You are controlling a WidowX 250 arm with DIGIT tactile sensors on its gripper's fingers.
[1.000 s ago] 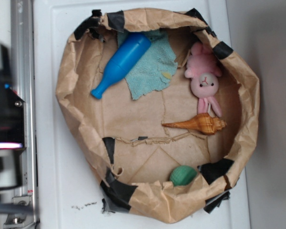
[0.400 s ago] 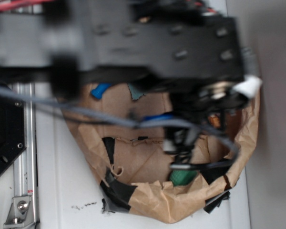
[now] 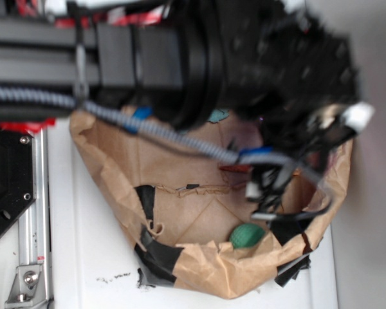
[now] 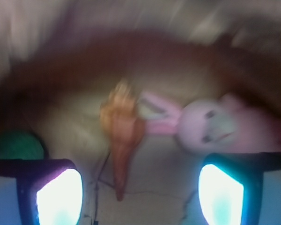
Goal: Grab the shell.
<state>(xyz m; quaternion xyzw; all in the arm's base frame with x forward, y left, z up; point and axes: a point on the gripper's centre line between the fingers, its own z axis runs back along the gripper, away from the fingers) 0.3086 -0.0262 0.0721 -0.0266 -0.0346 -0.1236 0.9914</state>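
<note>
arm now over the bag, hiding most of it; jaws apart above shell; shell looks light, rigid, brittle: grip the wide end

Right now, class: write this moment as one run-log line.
phase: approach | gripper: open, holding nothing | shell: between the fingers, ahead, untouched | pink bunny: beside shell | green ball: at left
</note>
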